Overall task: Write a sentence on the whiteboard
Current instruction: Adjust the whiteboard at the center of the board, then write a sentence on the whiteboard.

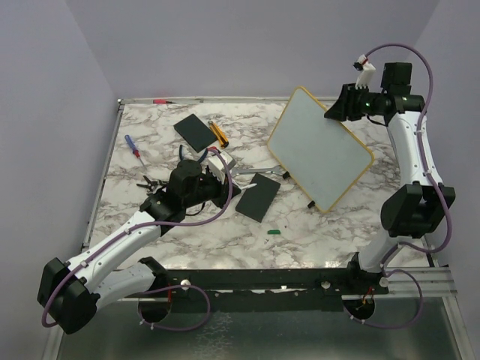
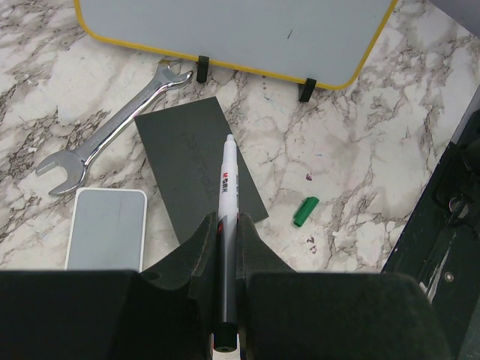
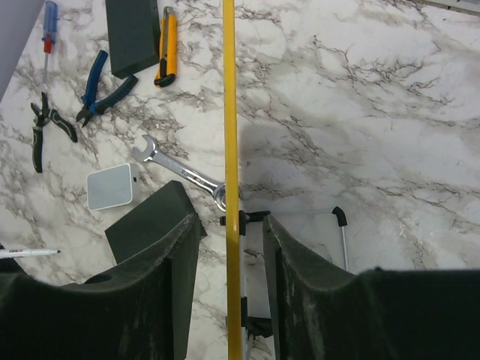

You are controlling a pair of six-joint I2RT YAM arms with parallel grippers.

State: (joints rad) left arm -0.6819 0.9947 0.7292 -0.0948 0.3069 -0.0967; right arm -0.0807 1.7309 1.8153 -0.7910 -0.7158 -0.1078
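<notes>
The table (image 2: 375,135) has a smooth, marble-patterned top. The wrench (image 2: 112,131) is shiny metal, the slab (image 2: 195,165) matt black, the whiteboard (image 2: 225,30) smooth and pale, the marker (image 2: 228,180) glossy white plastic.

Marble table (image 1: 330,232). Left of the whiteboard (image 1: 319,146): black slab (image 1: 257,197), wrench (image 2: 112,127), pale pad (image 2: 106,229), second slab (image 1: 194,130), yellow knife (image 1: 218,133), screwdriver (image 1: 133,145), pliers (image 3: 95,71). Near its lower corner: green cap (image 1: 274,232).

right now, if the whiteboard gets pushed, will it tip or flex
Probably tippy: the whiteboard stands propped on two small black feet. Its edge-on yellow rim looks thin and straight, so likely stiff and light. The right gripper straddling its top edge may steady it.
</notes>
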